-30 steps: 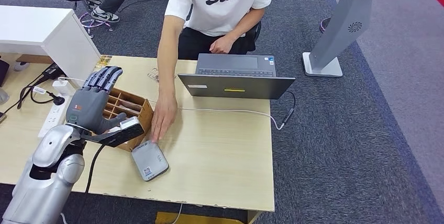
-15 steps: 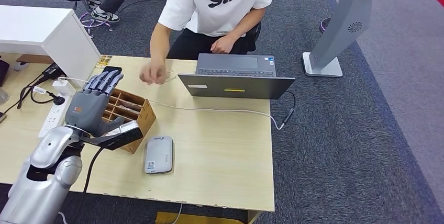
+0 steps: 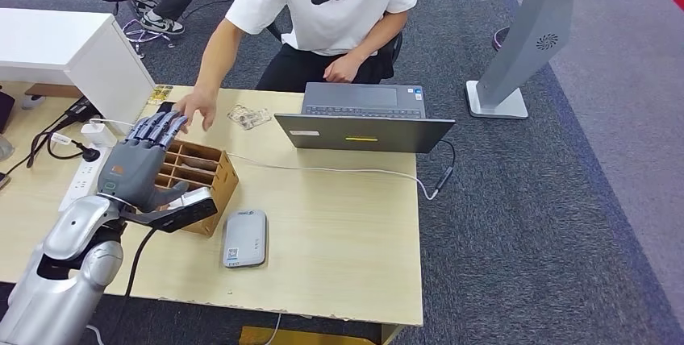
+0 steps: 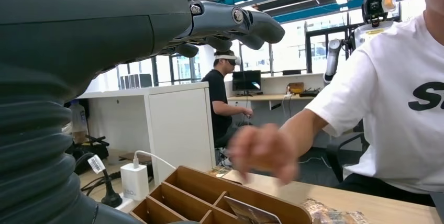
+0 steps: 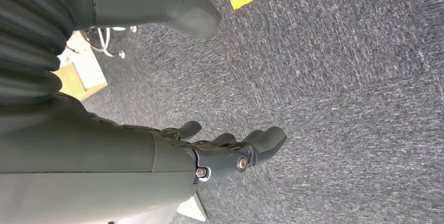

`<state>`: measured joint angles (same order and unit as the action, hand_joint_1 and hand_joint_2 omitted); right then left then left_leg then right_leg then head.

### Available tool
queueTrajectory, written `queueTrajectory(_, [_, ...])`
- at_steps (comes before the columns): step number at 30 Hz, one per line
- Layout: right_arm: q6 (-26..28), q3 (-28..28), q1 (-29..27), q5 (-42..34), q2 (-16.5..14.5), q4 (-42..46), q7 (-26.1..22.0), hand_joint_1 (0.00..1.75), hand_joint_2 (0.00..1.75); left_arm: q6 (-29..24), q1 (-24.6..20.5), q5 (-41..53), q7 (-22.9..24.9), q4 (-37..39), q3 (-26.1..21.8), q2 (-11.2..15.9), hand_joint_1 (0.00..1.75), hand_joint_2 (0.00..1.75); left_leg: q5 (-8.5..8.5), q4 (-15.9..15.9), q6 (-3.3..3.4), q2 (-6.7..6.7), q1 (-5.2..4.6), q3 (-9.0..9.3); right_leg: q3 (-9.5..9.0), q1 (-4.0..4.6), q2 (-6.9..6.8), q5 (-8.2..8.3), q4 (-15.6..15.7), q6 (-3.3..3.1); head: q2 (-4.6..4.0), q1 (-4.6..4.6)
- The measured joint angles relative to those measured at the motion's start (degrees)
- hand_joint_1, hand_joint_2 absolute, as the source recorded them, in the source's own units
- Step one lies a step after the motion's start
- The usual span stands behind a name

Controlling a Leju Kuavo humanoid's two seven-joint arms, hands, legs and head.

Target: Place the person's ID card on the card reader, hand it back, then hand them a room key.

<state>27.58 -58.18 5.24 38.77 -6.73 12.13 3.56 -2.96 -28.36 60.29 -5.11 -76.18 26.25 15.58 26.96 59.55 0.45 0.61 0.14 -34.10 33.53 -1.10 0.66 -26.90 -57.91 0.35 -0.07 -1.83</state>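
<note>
A grey card reader (image 3: 244, 238) lies flat near the front of the tabletop (image 3: 339, 232), just beside a wooden divided box (image 3: 199, 173). The robot's left hand (image 3: 141, 164) hovers over that box, fingers (image 3: 165, 126) spread and empty. Beyond, a seated person's hand (image 3: 193, 107) reaches toward the box's far end. The right hand (image 5: 220, 153) hangs above carpet, fingers loosely apart, holding nothing.

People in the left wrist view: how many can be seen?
2: a person in a white T-shirt reaching over the table, and a seated person in black at a far desk. Others may be hidden.
</note>
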Motion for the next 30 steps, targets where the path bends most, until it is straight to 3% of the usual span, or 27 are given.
queueTrajectory(30, [-0.08, -0.99, 0.04, 0.58, 0.01, 0.04, 0.02, 0.0, 1.75, 2.29, -0.78, 0.21, 0.98, 1.97, 2.38, 3.2, 0.0, 1.75, 0.0, 0.0, 0.0, 0.0, 0.01, 0.0, 0.01, 0.0, 0.0, 0.0, 0.0, 0.0, 0.0, -0.01])
